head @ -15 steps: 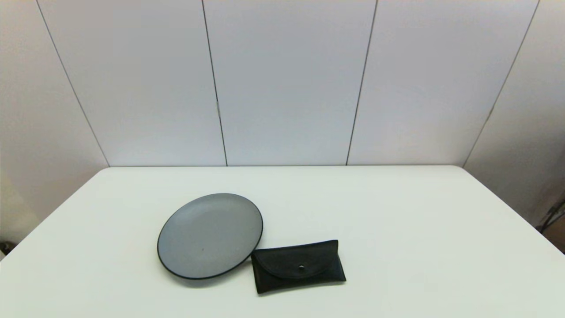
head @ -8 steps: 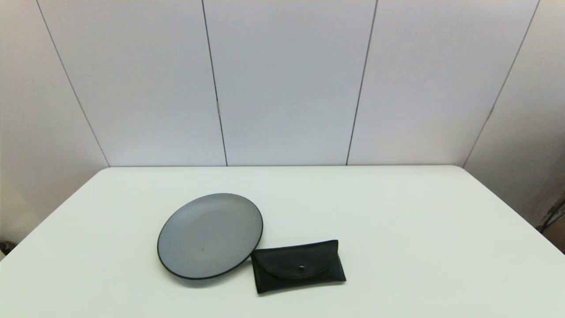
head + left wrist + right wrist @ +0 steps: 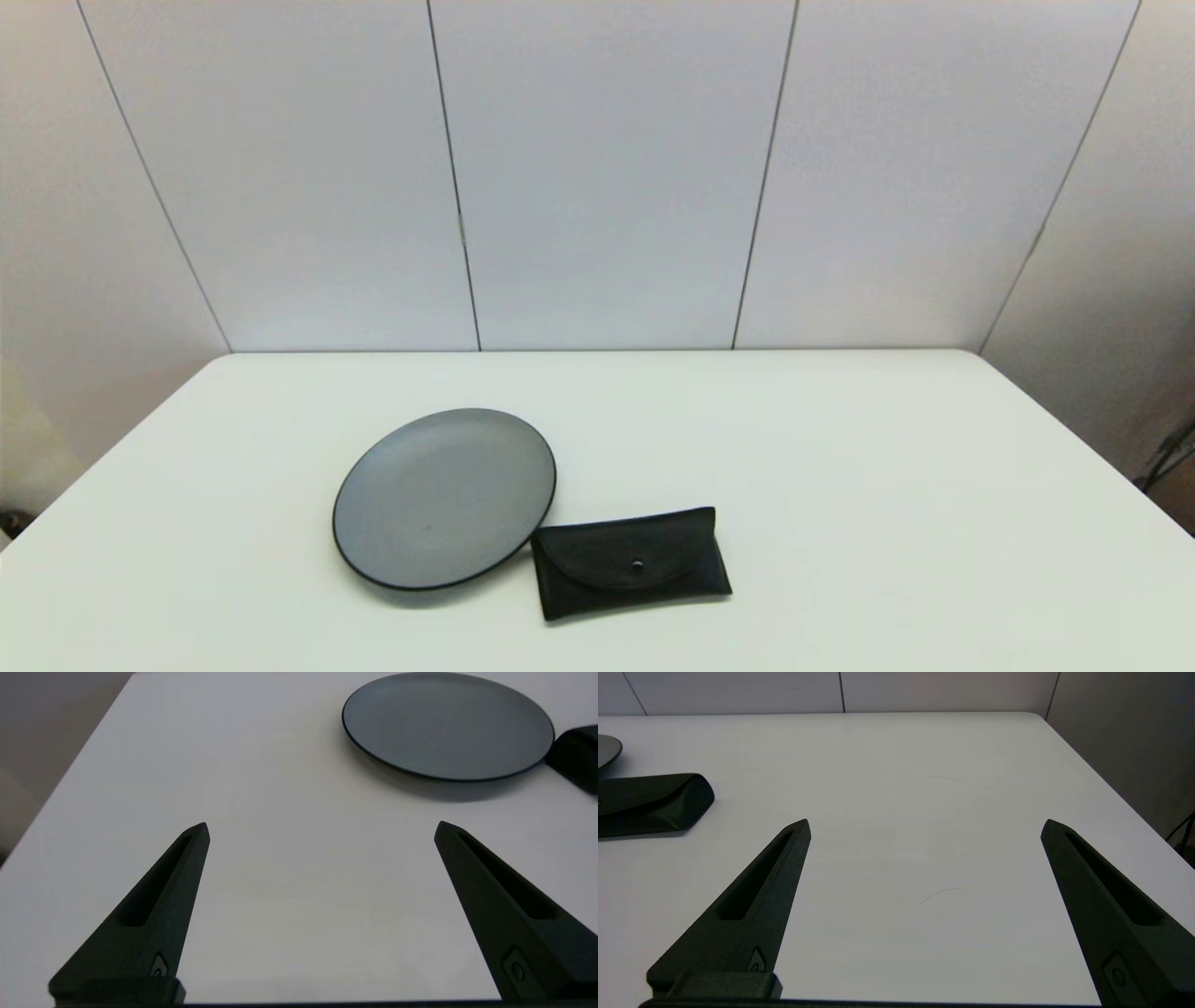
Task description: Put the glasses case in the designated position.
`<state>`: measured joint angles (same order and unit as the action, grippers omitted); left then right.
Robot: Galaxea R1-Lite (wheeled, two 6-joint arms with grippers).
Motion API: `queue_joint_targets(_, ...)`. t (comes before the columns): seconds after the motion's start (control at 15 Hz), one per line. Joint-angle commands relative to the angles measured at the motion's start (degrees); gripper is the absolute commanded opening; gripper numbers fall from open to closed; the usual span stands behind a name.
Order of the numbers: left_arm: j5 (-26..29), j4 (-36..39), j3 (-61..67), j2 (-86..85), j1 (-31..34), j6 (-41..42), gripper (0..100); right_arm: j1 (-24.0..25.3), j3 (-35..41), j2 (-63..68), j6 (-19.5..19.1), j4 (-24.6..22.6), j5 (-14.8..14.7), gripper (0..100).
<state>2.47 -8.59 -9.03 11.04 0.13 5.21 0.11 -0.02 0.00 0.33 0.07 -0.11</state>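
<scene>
Nearest the robot, both arms sit low at the near edge of the white surface (image 3: 840,485) and stay out of the head view. The left end effector (image 3: 321,828) hangs just above bare surface on the robot's left side, its two black fingers (image 3: 154,905) spread wide with nothing between them. The right end effector (image 3: 925,826) sits likewise over the robot's right side, fingers (image 3: 752,905) wide apart and holding nothing; a few thin, hair-like marks show on the white top ahead of it. A little farther in, slightly right of centre in the head view, the case (image 3: 630,562) lies flat on the surface, flap side up, with the curved flap closed over its small snap button (image 3: 638,565). Its long side runs roughly left to right, slightly skewed. Its left end lies right at the rim of the plate (image 3: 444,497), either touching it or just short of it; which one cannot be told. From the left wrist view only one corner of the case (image 3: 574,756) shows, just past the plate (image 3: 447,724); from the right wrist view the case (image 3: 651,802) lies off toward the robot's left of the open fingers, well apart from them. The round grey plate with its black rim sits left of centre, slightly farther back than the case. Beyond both, the surface runs back to a pale panelled wall (image 3: 607,168).
</scene>
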Motion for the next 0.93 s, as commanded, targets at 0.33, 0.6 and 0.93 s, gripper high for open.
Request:
queue_joint_targets(0.33,3.8,-18.1,-32.9,25.4,-0.1,0.2,100,0.1,0.0,0.1,0.0,0.0,0.0,100)
queue_joint_targets(0.6,8.2,-25.2,-46.2,35.5,-2.0,4.8,100,0.1,0.0,0.1,0.0,0.0,0.0,100)
queue_joint_targets(0.93,8.4,-29.4,-55.3,45.7,-10.1,11.4,100,0.0,0.0,0.1,0.0,0.0,0.0,100)
